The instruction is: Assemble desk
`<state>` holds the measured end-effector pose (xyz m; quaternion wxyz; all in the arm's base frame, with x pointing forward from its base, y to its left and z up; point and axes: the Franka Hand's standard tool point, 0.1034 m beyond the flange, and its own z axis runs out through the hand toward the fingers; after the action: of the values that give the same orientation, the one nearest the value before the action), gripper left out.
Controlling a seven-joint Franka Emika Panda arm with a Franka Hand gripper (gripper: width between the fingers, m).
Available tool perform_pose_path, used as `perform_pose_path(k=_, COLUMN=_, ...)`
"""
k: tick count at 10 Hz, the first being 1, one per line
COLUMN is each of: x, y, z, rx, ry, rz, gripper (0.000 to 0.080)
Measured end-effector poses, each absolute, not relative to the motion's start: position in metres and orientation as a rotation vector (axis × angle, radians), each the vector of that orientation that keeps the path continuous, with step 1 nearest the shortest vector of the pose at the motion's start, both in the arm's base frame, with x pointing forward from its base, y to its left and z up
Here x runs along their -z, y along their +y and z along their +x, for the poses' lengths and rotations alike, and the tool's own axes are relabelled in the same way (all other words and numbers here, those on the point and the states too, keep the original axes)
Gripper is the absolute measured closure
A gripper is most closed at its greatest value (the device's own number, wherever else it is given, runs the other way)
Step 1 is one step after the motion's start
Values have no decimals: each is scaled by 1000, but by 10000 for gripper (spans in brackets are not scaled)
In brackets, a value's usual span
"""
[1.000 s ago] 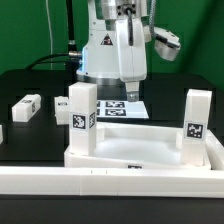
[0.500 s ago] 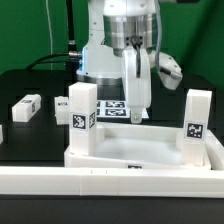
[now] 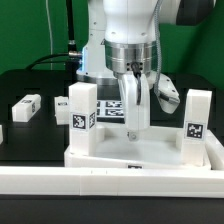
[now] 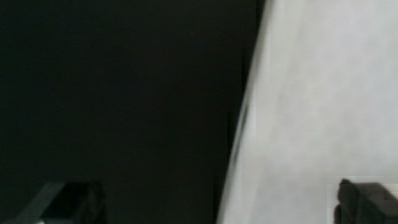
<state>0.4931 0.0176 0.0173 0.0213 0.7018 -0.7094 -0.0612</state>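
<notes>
The desk top (image 3: 140, 152) is a white tray at the front of the exterior view. Two white tagged legs stand upright at its near corners, one on the left (image 3: 82, 120) and one on the right (image 3: 197, 125). My gripper (image 3: 130, 132) points straight down between them, just above the tray's far rim. In the wrist view my gripper (image 4: 214, 202) is open: its dark fingertips (image 4: 64, 200) stand far apart with nothing between them. Below them lie the black table and the desk top's white edge (image 4: 329, 110).
Two loose white legs (image 3: 27, 106) (image 3: 62, 103) lie on the black table at the exterior view's left. The marker board (image 3: 112, 108) lies behind my gripper, partly hidden. A long low white rail (image 3: 110, 186) runs along the front.
The arm has come forward and down from over the marker board to the desk top's far rim. The jaws have stayed open.
</notes>
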Motion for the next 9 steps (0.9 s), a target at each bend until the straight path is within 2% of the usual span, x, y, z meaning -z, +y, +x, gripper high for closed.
perform_pose_path(k=2, x=-18, y=17, z=495, rx=187, ry=-2187, rz=2192, gripper=150)
perform_pose_path(k=5, x=-17, y=17, z=494, rx=190, ry=-2166, rz=2212, gripper=564)
perform_pose_path(k=6, x=-16, y=18, z=494, rx=190, ry=-2162, rz=2214, gripper=564)
perform_pose_path(k=7, x=-17, y=16, z=495, rx=178, ry=-2169, rz=2211, gripper=716)
perform_pose_path(k=9, x=-20, y=16, z=501, rx=173, ry=-2174, rz=2215, gripper=730)
